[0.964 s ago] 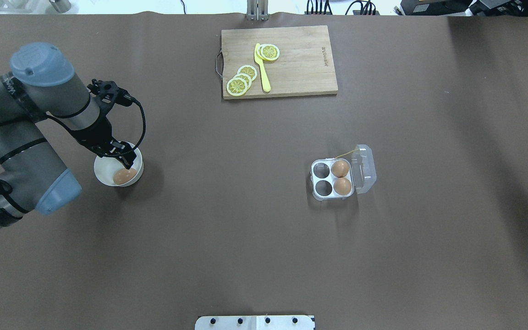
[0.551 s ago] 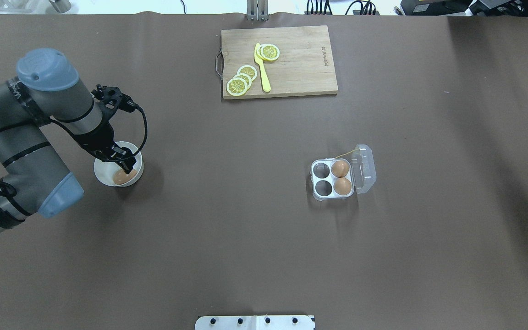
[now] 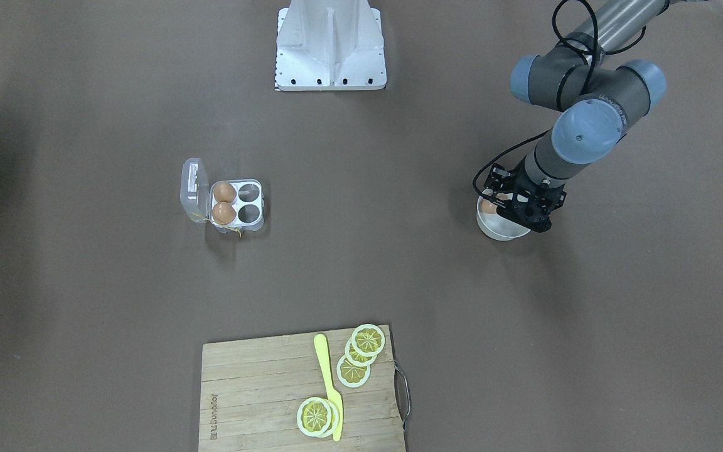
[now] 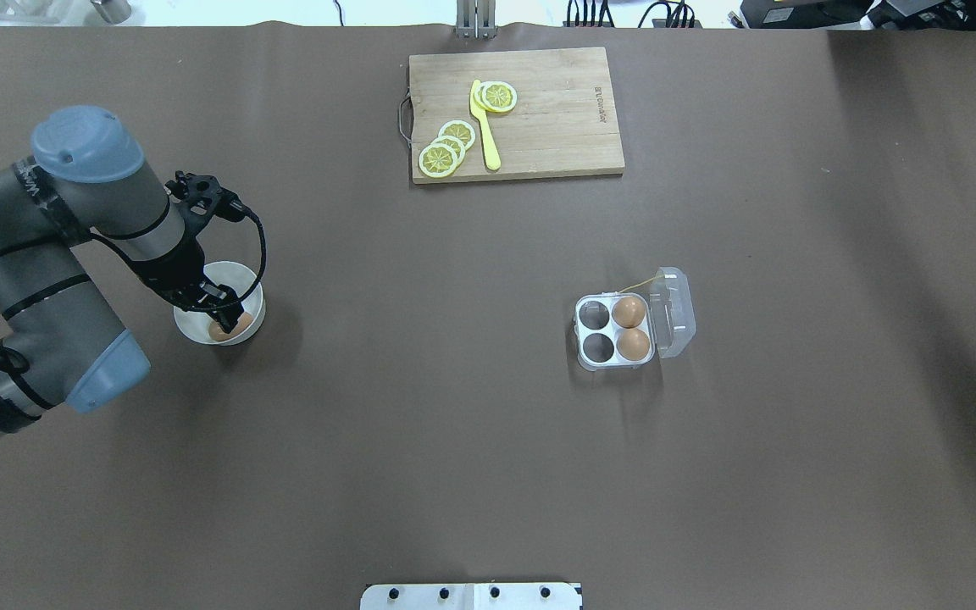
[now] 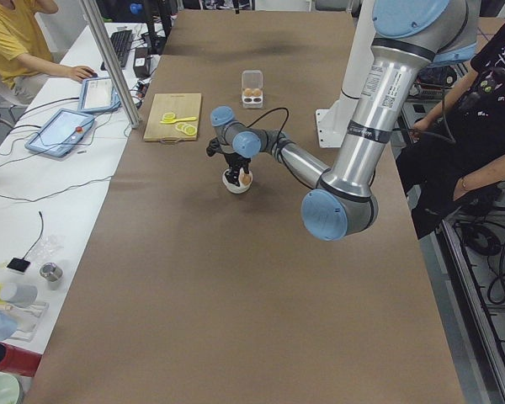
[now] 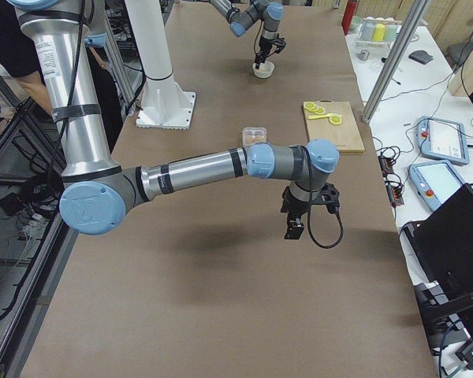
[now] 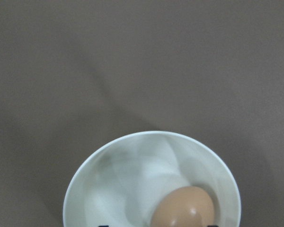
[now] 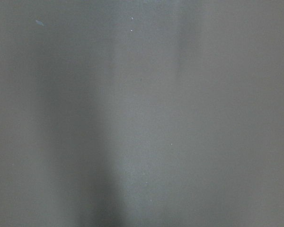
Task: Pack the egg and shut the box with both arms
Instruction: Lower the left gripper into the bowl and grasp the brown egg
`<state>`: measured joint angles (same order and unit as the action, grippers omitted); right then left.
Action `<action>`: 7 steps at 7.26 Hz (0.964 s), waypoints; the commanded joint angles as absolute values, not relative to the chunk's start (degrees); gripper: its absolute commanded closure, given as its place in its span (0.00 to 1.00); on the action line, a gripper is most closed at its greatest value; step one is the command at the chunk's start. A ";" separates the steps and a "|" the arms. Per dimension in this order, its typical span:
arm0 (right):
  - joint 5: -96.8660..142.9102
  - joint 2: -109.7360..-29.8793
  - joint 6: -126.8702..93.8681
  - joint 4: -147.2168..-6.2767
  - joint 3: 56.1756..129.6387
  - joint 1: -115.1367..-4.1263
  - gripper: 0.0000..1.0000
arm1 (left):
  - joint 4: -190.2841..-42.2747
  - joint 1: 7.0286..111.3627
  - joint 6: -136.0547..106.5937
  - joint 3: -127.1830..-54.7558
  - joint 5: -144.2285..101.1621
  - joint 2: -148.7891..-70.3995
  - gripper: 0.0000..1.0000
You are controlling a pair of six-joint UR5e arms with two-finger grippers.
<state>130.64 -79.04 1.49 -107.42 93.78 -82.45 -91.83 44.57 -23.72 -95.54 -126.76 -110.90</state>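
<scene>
The egg [image 4: 221, 331] lies in a round white bowl [image 4: 257, 292] at the table's left; the left wrist view shows it [image 7: 182, 208] at the bowl's near right. My left gripper [image 4: 230, 318] is down inside the bowl, open, its fingers either side of the egg. The clear box [image 4: 596, 315] stands right of centre with its lid [image 4: 676, 309] swung open. Two look-alike eggs [image 4: 629, 312] fill its right cells; the left two are empty. My right gripper [image 6: 293, 228] shows only in the exterior right view, above bare table; I cannot tell its state.
A wooden cutting board [image 4: 556, 110] with lemon slices [image 4: 447, 148] and a yellow knife [image 4: 485, 127] lies at the far middle. The white stand's base [image 4: 471, 596] is at the near edge. The bowl's rim [image 7: 151, 134] surrounds the left fingers.
My left gripper has come down into the bowl, from just over the egg to straddling it. The box and its eggs have not moved.
</scene>
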 commanded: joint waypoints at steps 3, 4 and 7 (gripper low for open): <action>130.61 -79.28 1.49 -107.31 93.69 -82.53 0.00 | -91.85 42.63 -23.73 -95.36 -126.74 -111.36 0.30; 130.61 -79.28 1.49 -107.31 93.69 -82.44 0.00 | -91.85 42.63 -23.73 -95.01 -126.74 -111.36 0.31; 130.69 -79.37 1.49 -107.23 93.69 -82.44 0.00 | -91.85 42.63 -23.64 -94.57 -126.83 -111.45 0.41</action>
